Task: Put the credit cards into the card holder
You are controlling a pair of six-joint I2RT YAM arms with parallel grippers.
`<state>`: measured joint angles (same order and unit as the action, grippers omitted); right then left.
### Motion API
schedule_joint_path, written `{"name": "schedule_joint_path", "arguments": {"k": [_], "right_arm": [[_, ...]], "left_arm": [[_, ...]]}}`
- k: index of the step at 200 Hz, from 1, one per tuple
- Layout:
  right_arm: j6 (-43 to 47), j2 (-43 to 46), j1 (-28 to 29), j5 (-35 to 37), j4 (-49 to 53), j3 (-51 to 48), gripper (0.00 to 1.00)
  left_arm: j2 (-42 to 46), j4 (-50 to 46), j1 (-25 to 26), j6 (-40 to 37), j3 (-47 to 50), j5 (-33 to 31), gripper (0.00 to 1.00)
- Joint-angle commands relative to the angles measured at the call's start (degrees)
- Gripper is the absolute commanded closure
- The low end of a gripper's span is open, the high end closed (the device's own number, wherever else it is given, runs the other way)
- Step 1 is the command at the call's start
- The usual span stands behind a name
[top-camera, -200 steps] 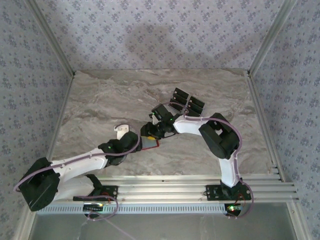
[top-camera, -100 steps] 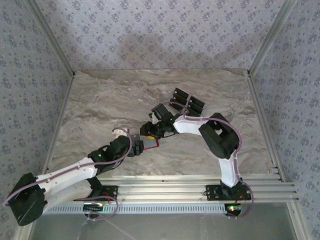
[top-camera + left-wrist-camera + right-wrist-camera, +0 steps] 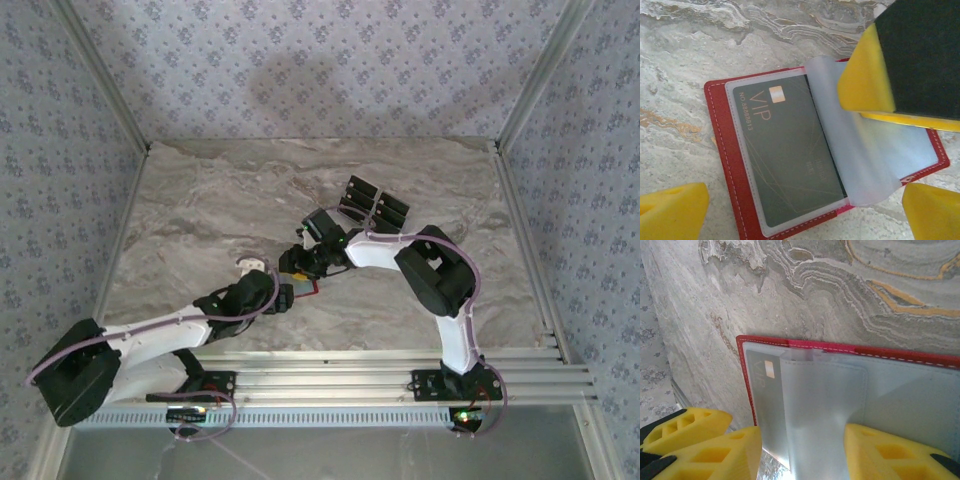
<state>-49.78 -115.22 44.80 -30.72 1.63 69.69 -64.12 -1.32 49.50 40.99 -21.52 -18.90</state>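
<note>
The red card holder [image 3: 722, 150] lies open on the marble table [image 3: 200, 200], clear sleeves up. A dark grey VIP credit card [image 3: 790, 150] sits inside its left sleeve. My left gripper [image 3: 800, 215] hovers open over the holder's near edge, one yellow fingertip to each side. My right gripper [image 3: 800, 455] is open too, with a loose clear sleeve page [image 3: 820, 415] standing between its fingers. One right finger [image 3: 865, 80] rests on the holder's right half. In the top view both grippers [image 3: 287, 297] [image 3: 298, 268] meet over the holder [image 3: 310, 288]. Black credit cards [image 3: 358, 190] [image 3: 390, 210] lie behind.
Patterned walls close in the table on three sides. An aluminium rail frame [image 3: 400, 365] runs along the near edge by the arm bases. Bare marble stretches to the left and back of the holder.
The left arm dipped its elbow toward the lower left and swung back; its gripper now sits a little closer to the holder. The right arm has barely moved.
</note>
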Motion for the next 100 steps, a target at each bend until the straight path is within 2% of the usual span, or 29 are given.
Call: {"name": "schedule_joint_path", "arguments": {"k": [1,100], "right_arm": [[-0.68,-0.85,0.52,-0.86,0.48,1.37,0.51],[-0.32,1.05,-0.27,-0.85,0.32,0.47,0.51]], "left_arm": [[-1.34,0.94,0.11,-0.18,-2.38,-2.39,0.01],[-8.57,-1.31,-0.1,2.92,-3.19,-6.92,0.01]]}}
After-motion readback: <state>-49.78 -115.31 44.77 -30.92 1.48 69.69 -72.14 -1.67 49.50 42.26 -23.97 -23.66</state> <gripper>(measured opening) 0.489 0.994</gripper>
